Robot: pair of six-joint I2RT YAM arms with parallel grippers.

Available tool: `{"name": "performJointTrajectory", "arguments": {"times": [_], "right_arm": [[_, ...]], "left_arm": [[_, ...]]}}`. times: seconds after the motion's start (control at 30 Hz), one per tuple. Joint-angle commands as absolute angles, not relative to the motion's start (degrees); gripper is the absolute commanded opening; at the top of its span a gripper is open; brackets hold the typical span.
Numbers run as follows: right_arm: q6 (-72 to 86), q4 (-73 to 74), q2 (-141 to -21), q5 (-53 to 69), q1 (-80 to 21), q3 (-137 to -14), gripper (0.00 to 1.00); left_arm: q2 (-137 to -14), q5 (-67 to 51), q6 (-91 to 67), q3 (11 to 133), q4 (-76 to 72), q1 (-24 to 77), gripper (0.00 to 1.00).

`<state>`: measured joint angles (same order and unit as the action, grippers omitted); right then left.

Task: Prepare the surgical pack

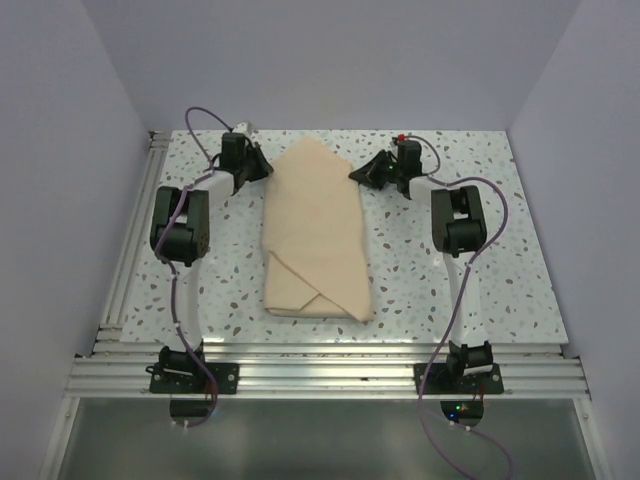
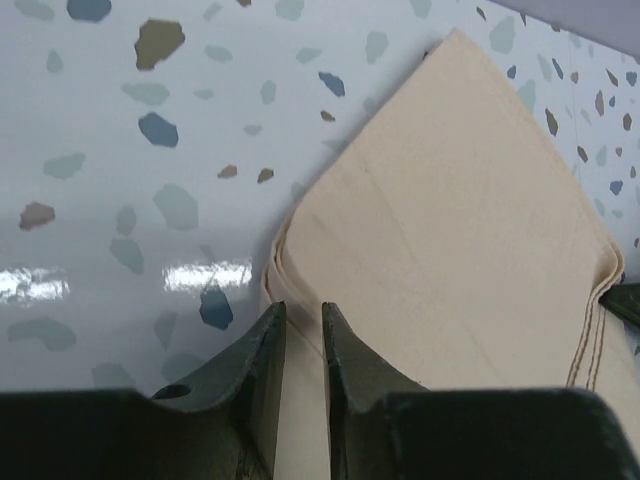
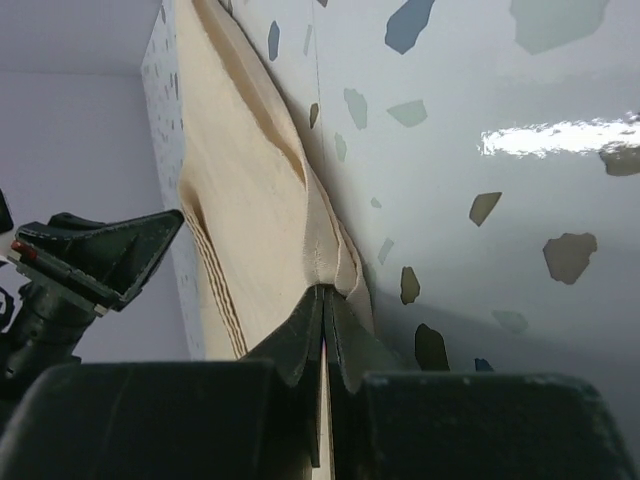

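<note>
Clamping the wrap sheet (image 1: 315, 235) at its far edge, right gripper (image 3: 325, 300) pinching tight, left gripper (image 2: 302, 325) straddling the opposite edge, grasp unclear.

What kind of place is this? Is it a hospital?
Probably not a hospital, more likely a robot test bench. A left arm and a right arm are bolted to metal rails at the edge of a speckled table, plain walls box it in, and a folded beige wrap lies there.
</note>
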<state>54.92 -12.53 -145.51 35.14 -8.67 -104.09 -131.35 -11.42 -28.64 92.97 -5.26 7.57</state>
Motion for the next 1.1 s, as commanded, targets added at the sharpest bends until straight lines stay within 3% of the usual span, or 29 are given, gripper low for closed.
{"name": "performJointTrajectory", "arguments": {"times": [0.0, 0.13, 0.47, 0.67, 0.83, 1.07], "right_arm": [[54.06, -7.92, -147.65, 32.52, -8.35, -108.96, 0.01], [52.56, -5.19, -147.31, 32.61, -8.35, -111.53, 0.08], [43.79, -1.95, -139.05, 33.49, -7.91, -107.93, 0.28], [40.43, 1.58, -136.84, 32.43, -7.65, -106.17, 0.35], [40.08, 3.95, -140.0, 32.26, -7.65, -109.07, 0.38], [40.95, 4.31, -144.49, 32.6, -7.91, -112.67, 0.39]], "left_arm": [[-134.2, -7.74, -25.49, 100.45, -1.94, 7.29, 0.25], [-133.07, -6.33, -23.39, 100.82, -0.44, 7.21, 0.3], [-122.78, -10.28, -21.53, 84.47, -5.71, 6.94, 0.48], [-125.68, -13.7, -21.36, 86.31, -4.48, 6.68, 0.5], [-128.13, -15.29, -21.88, 89.19, -4.32, 6.42, 0.5], [-133.24, -18.27, -23.46, 95.18, -2.99, 5.98, 0.35]]}}
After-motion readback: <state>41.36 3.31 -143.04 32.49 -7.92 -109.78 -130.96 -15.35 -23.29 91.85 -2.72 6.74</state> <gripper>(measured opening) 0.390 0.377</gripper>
